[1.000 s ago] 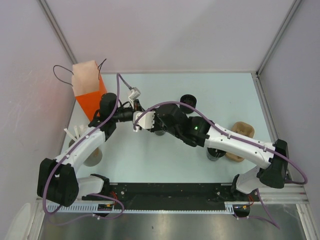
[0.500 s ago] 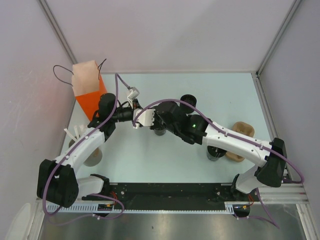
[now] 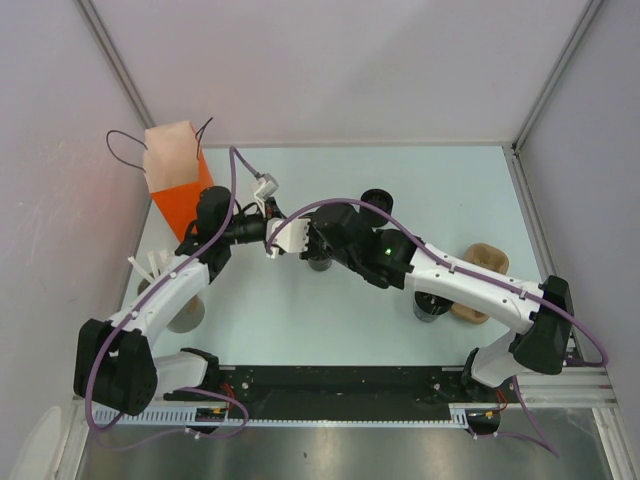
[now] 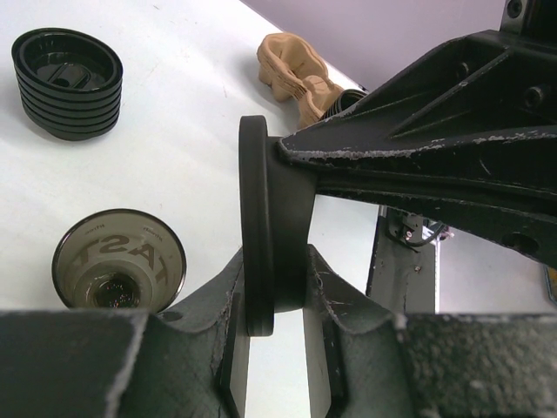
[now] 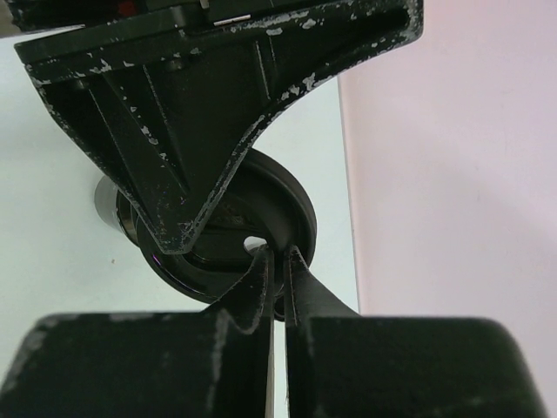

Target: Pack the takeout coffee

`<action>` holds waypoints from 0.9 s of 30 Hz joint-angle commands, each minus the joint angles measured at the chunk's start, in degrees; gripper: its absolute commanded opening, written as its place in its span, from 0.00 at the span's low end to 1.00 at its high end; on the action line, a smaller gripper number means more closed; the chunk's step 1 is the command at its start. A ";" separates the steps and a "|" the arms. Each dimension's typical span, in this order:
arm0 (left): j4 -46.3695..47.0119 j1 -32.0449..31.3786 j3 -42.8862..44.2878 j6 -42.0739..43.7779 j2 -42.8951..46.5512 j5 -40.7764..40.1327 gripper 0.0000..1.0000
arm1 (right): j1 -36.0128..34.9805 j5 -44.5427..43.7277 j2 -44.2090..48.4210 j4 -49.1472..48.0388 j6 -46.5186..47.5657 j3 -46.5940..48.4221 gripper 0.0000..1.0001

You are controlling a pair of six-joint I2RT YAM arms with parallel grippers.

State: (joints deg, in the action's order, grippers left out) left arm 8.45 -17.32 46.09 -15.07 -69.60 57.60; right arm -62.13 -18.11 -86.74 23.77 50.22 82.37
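Right of the single orange paper bag (image 3: 176,190): one round black plastic lid (image 4: 258,218), on edge, and one open smoky see-through plastic cup (image 4: 117,261), upright. The left pincer (image 4: 271,300) clamps the lid part-open; the right pincer (image 5: 278,272), almost closed, pinches its rim.

Body notes. We record the left arm (image 3: 165,295) and right arm (image 3: 475,288) as one build: white link shells between bulky black joint housings (image 3: 112,365). A purple cable (image 3: 235,185) runs loose along each arm in open loops. A white bracket (image 3: 290,235) shows at a wrist; we cannot tell whose. A small green light (image 3: 386,252) glows on the right arm's black block. Left jaws and right jaws are matt black, edges scuffed with pale chips (image 5: 228,178). We see round screw recesses (image 4: 540,92) on the right set.
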 commanded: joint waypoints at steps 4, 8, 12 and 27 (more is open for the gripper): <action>1.22 -0.17 0.15 0.04 2.72 2.51 0.27 | 0.43 0.09 -0.19 -1.62 -0.47 0.25 0.00; -0.35 0.44 1.98 2.49 3.42 2.34 0.65 | 0.78 1.41 0.60 -0.13 -1.35 0.25 0.00; -3.26 2.03 3.66 4.52 5.26 2.25 0.84 | 1.40 3.34 2.01 1.71 -2.66 0.34 0.00; -29.97 7.39 18.51 28.33 7.02 -3.89 1.00 | 13.24 20.91 -6.23 24.38 -11.80 19.92 0.00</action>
State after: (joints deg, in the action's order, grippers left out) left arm -11.35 -10.74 60.34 2.17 -64.20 57.34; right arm -54.15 -5.65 -88.62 38.17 43.42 90.74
